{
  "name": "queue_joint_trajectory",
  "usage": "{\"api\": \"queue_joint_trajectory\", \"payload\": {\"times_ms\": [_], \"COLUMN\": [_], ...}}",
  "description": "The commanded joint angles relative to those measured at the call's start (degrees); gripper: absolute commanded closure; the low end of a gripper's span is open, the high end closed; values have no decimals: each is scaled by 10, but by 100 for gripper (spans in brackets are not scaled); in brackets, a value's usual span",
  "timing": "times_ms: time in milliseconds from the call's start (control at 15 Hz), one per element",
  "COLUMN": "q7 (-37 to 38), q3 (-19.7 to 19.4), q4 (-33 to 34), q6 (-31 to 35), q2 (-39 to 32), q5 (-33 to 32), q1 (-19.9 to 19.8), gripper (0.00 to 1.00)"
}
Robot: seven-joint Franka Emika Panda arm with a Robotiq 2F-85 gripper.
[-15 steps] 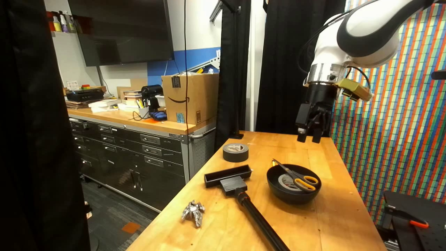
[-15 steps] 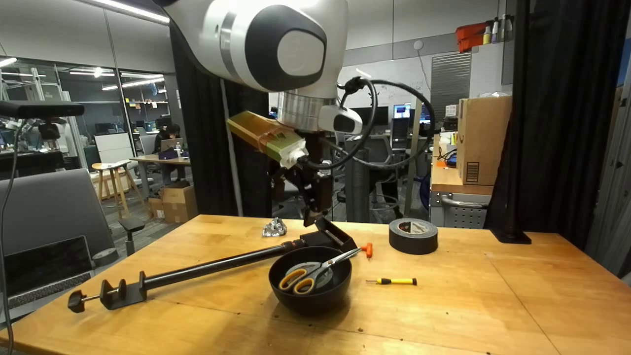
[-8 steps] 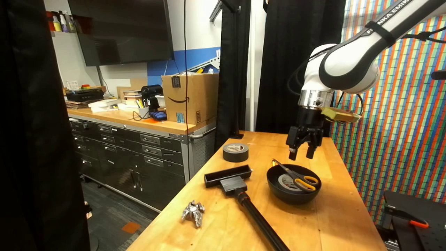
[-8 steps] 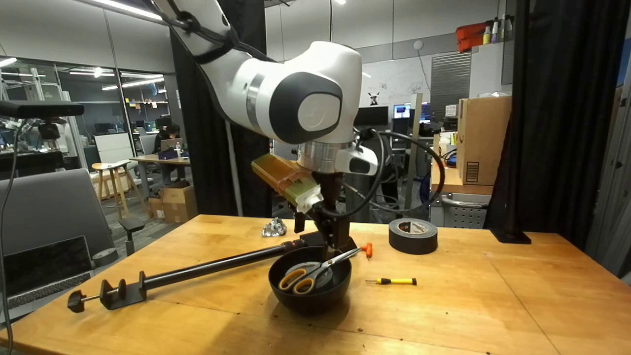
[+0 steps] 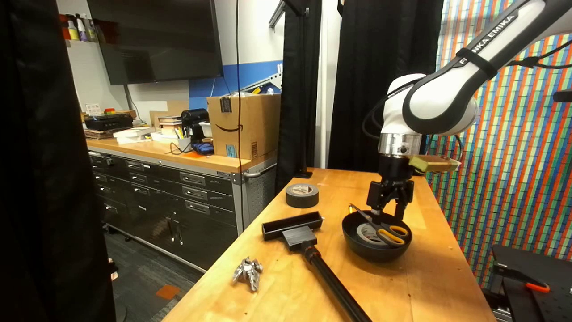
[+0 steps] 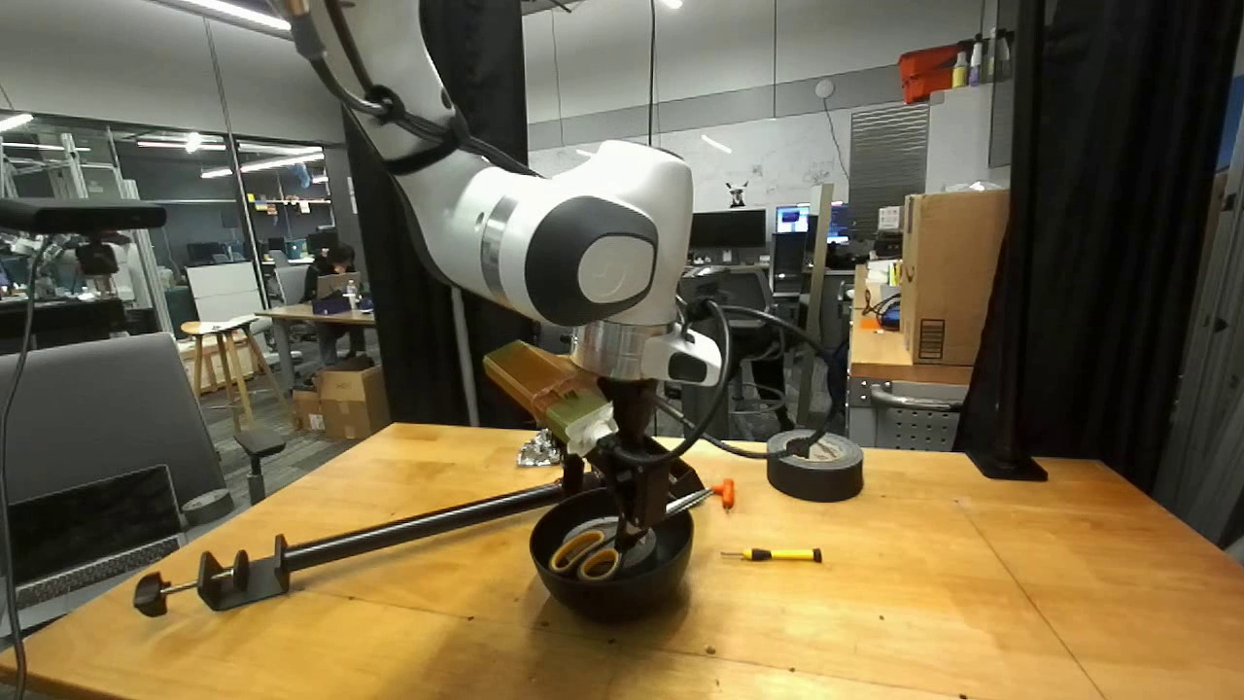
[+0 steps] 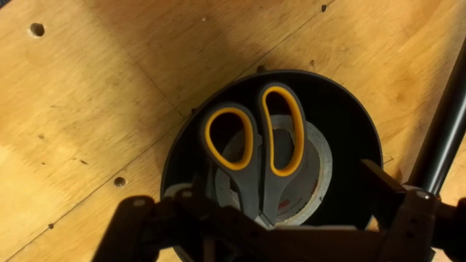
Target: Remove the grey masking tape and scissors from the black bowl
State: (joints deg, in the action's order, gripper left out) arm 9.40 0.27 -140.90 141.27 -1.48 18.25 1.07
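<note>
Claw [image 5: 388, 215] lower, at black bowl [image 5: 375, 254]

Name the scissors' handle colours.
The scissors' handles: grey with yellow-orange inner rims, clearest in the wrist view.

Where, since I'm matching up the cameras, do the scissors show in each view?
In an exterior view: scissors right of and below centre.
In an exterior view: scissors below centre, partly hidden by the gripper.
Wrist view: scissors near centre, handle end toward the top, blades mostly hidden.
Landmark in all three: the black bowl holding them.
</note>
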Motion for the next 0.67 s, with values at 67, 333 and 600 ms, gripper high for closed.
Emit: {"api": "queue_joint_trajectory", "payload": {"times_ms": [67,333,600], "q7": [6,-9,-14], "q3": [-1,-1,-1], "q4": [18,35,54], "q6": [27,30,29], "q2": [-41,-74,-94], "q5": [-28,-36,-37], "q1": [-3,-6,-8], "gripper": [0,4,37]}}
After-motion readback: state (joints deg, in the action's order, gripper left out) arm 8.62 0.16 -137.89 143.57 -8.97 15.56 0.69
